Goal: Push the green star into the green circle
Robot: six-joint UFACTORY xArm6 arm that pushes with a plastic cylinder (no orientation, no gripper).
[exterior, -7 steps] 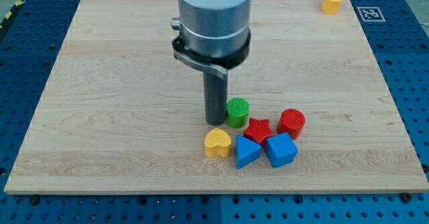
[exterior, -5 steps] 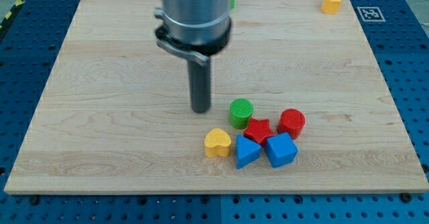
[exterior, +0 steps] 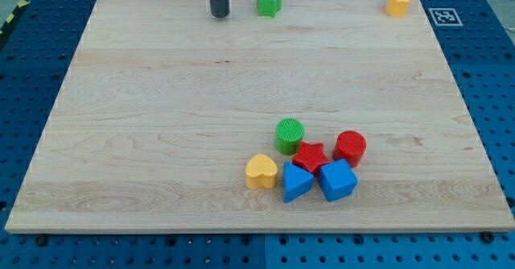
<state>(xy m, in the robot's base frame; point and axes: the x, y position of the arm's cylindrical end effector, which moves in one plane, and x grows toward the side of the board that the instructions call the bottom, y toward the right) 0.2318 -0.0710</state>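
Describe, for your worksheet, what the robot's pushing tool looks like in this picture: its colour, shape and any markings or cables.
Only a short stretch of the tool shows: a straight, dark grey, round rod, cut off by the view's top edge. My tip is blunt and plain. No markings, cables or jaws are visible. It stands left of the green star.

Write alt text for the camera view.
My tip rests near the board's top edge, left of the green star and apart from it. The green circle sits far below, clustered with other blocks.
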